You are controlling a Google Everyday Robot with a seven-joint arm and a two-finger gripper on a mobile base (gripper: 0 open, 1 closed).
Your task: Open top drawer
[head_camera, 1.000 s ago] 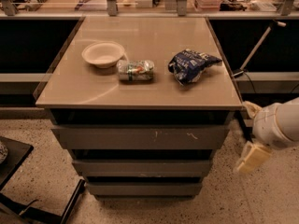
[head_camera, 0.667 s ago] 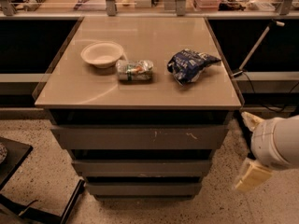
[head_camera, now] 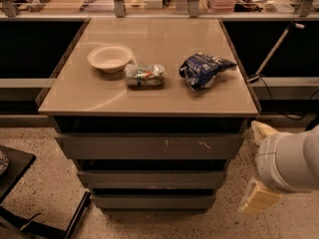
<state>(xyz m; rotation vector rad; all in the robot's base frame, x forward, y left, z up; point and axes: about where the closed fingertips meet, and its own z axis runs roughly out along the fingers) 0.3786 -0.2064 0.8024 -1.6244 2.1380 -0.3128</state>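
A wide, grey top drawer [head_camera: 149,146] with a flat front and no handle sits directly beneath the beige counter [head_camera: 164,97], with a dark shadowed gap between them. It is the highest and widest of three stacked drawer fronts. Small whitish scratch marks show right of centre on its face. Its front stands upright and level, spanning nearly the counter's full width, and appears pushed in. The robot's white hand [head_camera: 271,168] hovers low to the drawer's right, apart from it, not touching.
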